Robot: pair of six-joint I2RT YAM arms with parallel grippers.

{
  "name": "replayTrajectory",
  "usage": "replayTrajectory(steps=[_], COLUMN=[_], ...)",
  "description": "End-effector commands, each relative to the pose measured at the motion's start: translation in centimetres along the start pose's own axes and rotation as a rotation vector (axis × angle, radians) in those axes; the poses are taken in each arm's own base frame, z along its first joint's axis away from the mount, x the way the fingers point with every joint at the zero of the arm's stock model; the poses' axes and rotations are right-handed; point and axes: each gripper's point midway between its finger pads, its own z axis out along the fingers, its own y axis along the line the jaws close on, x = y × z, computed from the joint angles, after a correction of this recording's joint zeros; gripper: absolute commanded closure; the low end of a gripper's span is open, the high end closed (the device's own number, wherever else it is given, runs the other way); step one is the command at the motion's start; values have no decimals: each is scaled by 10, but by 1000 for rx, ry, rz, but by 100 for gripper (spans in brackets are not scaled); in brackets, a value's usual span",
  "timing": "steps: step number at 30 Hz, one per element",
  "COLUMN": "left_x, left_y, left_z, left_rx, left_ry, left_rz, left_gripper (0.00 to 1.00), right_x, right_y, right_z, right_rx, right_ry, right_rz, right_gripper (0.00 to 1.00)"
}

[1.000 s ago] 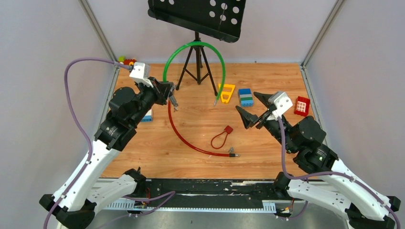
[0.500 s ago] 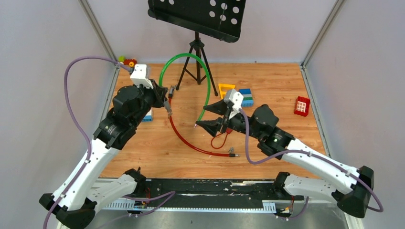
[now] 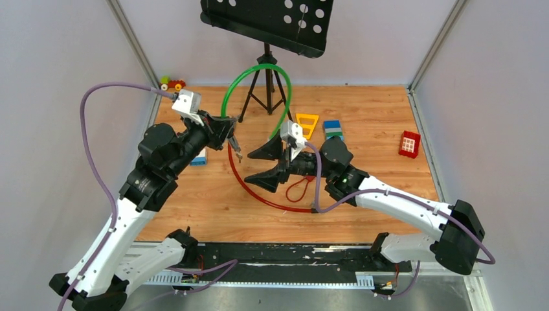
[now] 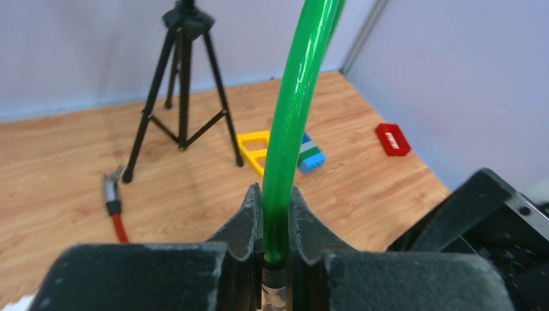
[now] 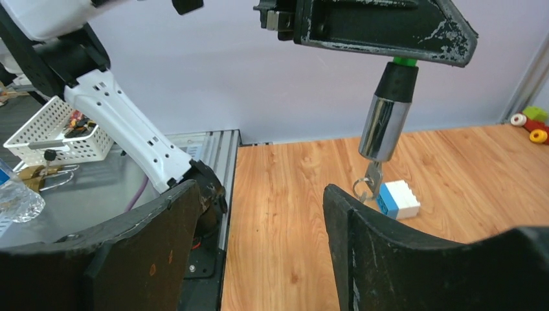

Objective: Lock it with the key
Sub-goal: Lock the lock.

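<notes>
Top external view: left gripper (image 4: 274, 207) is clamped narrow on the green cable (image 3: 285, 97), right above the cable's metal end plug (image 5: 383, 129). The key (image 5: 366, 184) sticks down out of the plug's lower end, held in the air over the table (image 3: 372, 129). Right gripper (image 5: 259, 188) has its jaws spread wide and empty, pointing at plug and key from near, not touching. Red cable (image 3: 259, 193) lies on the wood below.

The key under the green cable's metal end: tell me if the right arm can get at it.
Probably yes. The right tool is open and faces the key, which hangs free below the green cable held by the left tool. Nothing stands between, though the key lines up off-centre.
</notes>
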Motion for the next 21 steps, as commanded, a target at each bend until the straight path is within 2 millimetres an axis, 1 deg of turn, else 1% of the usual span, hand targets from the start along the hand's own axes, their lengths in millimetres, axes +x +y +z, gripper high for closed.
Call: replayTrajectory(steps=[1, 7, 9, 15, 21], left_x=[-50, -48, -45, -41, -36], left_y=[-52, -90, -96, -101, -86], left_z=[-17, -34, -34, -34, -28], left_rx=[269, 515, 555, 584, 500], left_ry=[-180, -211, -197, -174, -138], left_rz=[58, 126, 124, 123, 149], left_gripper=[100, 100, 100, 100, 100], right_x=[-47, -44, -46, -47, -54], right_y=[17, 19, 17, 10, 4], right_z=[5, 3, 1, -6, -19], right_rx=[-84, -88, -66, -5, 69], right_ry=[-124, -117, -124, -113, -75], right_rz=[-55, -45, -46, -80, -149], right_gripper=[29, 28, 28, 28, 30])
